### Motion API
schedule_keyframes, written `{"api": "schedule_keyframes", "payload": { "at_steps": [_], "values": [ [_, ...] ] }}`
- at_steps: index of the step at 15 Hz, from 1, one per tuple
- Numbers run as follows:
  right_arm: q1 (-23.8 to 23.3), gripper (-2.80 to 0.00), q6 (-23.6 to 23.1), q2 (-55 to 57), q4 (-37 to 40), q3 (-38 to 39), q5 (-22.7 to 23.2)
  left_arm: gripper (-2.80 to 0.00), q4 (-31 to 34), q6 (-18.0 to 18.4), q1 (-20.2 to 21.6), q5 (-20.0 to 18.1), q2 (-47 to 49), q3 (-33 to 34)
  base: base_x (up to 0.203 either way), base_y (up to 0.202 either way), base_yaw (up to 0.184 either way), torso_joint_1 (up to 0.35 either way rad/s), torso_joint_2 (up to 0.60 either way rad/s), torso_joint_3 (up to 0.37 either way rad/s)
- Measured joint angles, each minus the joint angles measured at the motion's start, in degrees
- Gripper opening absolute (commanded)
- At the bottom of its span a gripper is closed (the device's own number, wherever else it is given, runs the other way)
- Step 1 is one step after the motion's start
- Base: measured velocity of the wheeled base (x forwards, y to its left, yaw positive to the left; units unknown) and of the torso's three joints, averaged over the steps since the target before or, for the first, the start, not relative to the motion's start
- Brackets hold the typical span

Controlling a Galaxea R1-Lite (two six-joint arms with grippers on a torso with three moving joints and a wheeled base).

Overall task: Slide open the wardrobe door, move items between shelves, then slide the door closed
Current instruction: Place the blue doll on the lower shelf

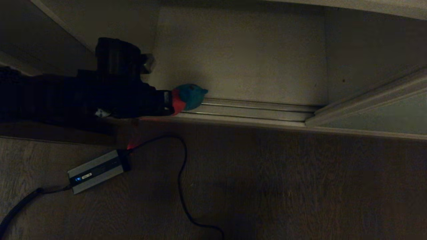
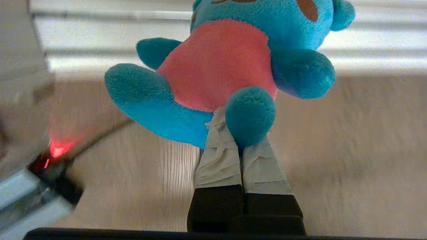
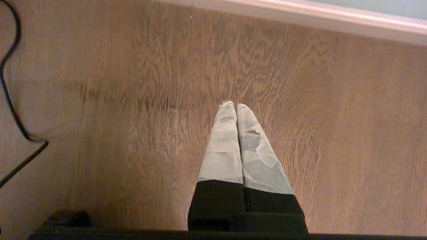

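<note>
We see the left gripper clamped on the small teal plush toy with a red-pink belly, its two tape-wrapped fingers pressed together and pinching the toy at its lower body, between the two rounded teal legs. The toy sticks out straight ahead of the fingertips, head farthest from the wrist. In the head view the dark left arm reaches in from the left with the toy at its tip, hanging over the ribbed metal floor track that runs on past the gripper. Just beyond the gripper lies the flat off-white bottom shelf of the wardrobe. The pale grey-green sliding wardrobe door with its light frame stands well to the far side of the toy, away from the arm, leaving the opening in front of the gripper uncovered.

Below the left gripper, on the brown wood-grain floor, we see a silver rectangular power adapter with a red glow at one end and a black cable looping away from it.

The right gripper hangs over bare wood floor, its taped fingers closed tight together with nothing between them.
</note>
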Motion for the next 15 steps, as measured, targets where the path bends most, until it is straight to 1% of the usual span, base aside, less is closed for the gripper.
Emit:
{"api": "schedule_keyframes", "payload": {
  "at_steps": [1, 3, 4, 7, 9, 11, 13, 15],
  "values": [
    [0.0, -2.80, 0.0, 0.0, 0.0, 0.0, 0.0, -2.80, -1.4, -0.6, 0.0, 0.5, 1.6, -1.8, 0.000, 0.000, 0.000, 0.008, 0.00, -0.076],
    [0.0, -2.80, 0.0, 0.0, 0.0, 0.0, 0.0, -2.80, -6.4, -2.5, -0.2, 0.8, 4.1, -5.4, 0.000, 0.000, 0.000, 0.001, 0.00, -0.020],
    [0.0, -2.80, 0.0, 0.0, 0.0, 0.0, 0.0, -2.80, -8.0, -2.8, -0.3, 0.9, 5.2, -7.3, 0.000, 0.000, 0.000, 0.000, 0.00, 0.000],
    [0.0, -2.80, 0.0, 0.0, 0.0, 0.0, 0.0, -2.80, -11.5, -2.9, -0.4, 1.0, 8.6, -13.8, 0.000, 0.000, 0.000, 0.000, 0.00, 0.000],
    [0.0, -2.80, 0.0, 0.0, 0.0, 0.0, 0.0, -2.80, -13.7, -2.9, -0.4, 1.3, 11.7, -16.1, 0.000, 0.000, 0.000, 0.000, 0.00, 0.000],
    [0.0, -2.80, 0.0, 0.0, 0.0, 0.0, 0.0, -2.80, -18.7, -2.8, -0.3, 1.9, 15.6, -17.3, 0.000, 0.000, 0.000, 0.000, 0.00, 0.000],
    [0.0, -2.80, 0.0, 0.0, 0.0, 0.0, 0.0, -2.80, -24.6, -2.5, -0.2, 4.4, 20.6, -19.1, 0.000, 0.000, 0.000, 0.000, 0.00, 0.000],
    [0.0, -2.80, 0.0, 0.0, 0.0, 0.0, 0.0, -2.80, -29.6, -2.2, -0.1, 8.2, 25.6, -23.2, 0.000, 0.000, 0.000, 0.000, 0.00, 0.000]
  ]
}}
